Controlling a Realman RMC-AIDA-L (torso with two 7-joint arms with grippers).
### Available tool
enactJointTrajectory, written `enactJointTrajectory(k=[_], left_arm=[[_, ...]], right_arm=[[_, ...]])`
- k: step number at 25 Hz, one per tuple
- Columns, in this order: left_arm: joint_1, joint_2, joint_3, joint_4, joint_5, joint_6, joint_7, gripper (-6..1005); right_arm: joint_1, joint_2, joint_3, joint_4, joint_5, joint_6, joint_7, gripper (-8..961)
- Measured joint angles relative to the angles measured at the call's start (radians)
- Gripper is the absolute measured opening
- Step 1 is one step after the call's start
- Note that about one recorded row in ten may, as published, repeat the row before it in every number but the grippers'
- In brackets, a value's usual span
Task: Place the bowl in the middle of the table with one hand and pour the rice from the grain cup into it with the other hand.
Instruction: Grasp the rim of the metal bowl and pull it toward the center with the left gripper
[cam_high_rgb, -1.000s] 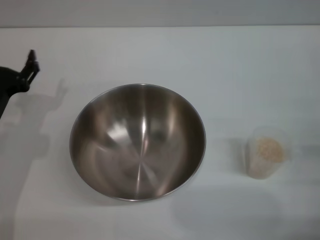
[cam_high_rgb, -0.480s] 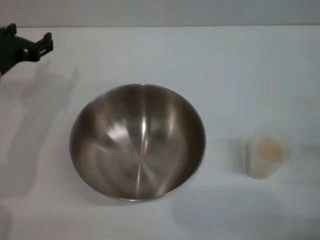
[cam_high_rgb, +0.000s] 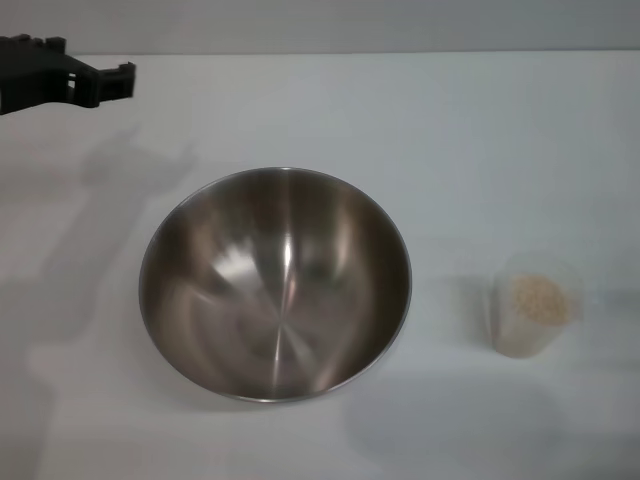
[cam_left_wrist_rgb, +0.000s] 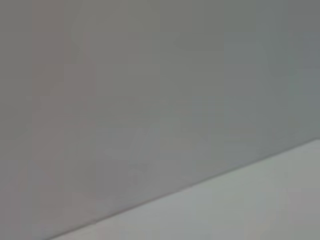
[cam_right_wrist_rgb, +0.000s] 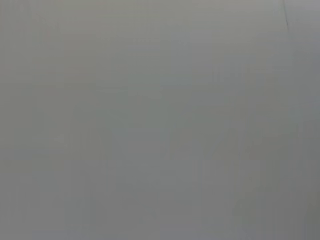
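Looking at progress: bowl already sits about mid-table, empty, no rice poured yet. Left gripper up at 10 o'clock near far table edge, well apart from bowl, holding nothing; jaws open. Grain cup upright at 3 o'clock, rice inside, untouched. Right gripper not in view. Plenty of bare table between bowl and cup, so pour looks like what's left.

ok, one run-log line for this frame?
left hand: raised over far-left table, holding nothing | right hand: out of view | bowl: mid-table, empty | grain cup: upright, robot's right of bowl, rice inside
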Motion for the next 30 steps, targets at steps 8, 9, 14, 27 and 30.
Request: enactJointTrajectory(k=[8,9,14,27,30], left_arm=[[-0.052,0.0,-0.17,-0.025,-0.163,-0.327,0.096,828],[-0.052,0.0,-0.178,-0.026,-0.175,-0.353,0.104,828],[-0.049,0.0,-0.184,-0.028,-0.182,-0.415,0.117,828],[-0.029,-0.005,-0.109,-0.024,-0.182,-0.514,0.151,829],[-0.026,-0.005,-0.089,-0.021,-0.172,-0.515,0.151,829]], right_arm=[[-0.004,0.001,-0.001,-0.002,0.005,0.005,0.0,831],[-0.004,0.001,-0.001,-0.002,0.005,0.006,0.0,831],[-0.004,0.001,-0.001,-0.002,0.006,0.013,0.0,831],[-0.004,0.0,0.004,-0.002,0.006,0.038,0.0,831],[-0.004,0.0,0.003,-0.002,0.006,0.038,0.0,830]])
